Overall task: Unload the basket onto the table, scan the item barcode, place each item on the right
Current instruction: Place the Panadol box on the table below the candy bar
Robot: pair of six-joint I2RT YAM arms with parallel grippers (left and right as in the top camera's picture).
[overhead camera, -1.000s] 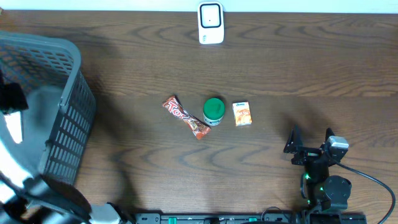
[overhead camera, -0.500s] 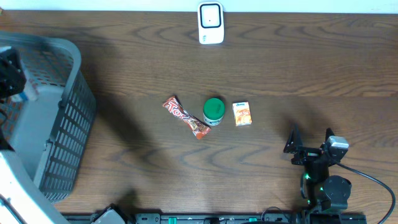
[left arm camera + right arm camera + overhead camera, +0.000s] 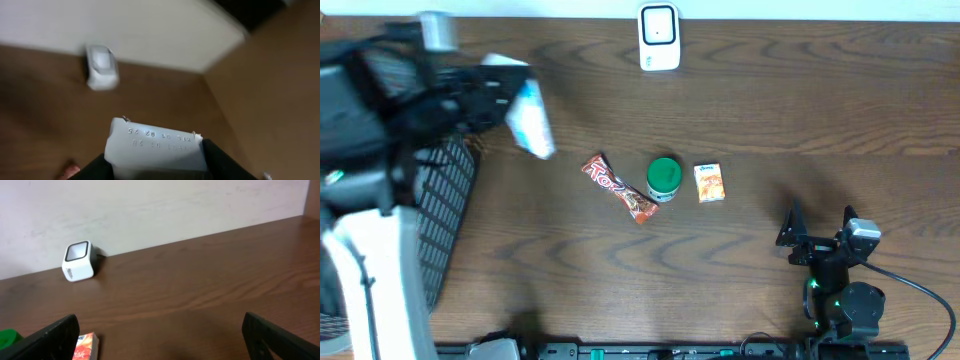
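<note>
One scanner (image 3: 659, 38), one basket (image 3: 453, 198) — one gripped packet (image 3: 528, 116)

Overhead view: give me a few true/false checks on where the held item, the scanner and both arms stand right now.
1. The left end effector holds a white packet. True.
2. The packet rests on the scanner. False: it is held apart from the scanner, to its left in the overhead view.
3. The right end effector is open and empty. True.
4. The jar sits at the row's end, past the box. False: it stands between the candy bar and the box.
</note>
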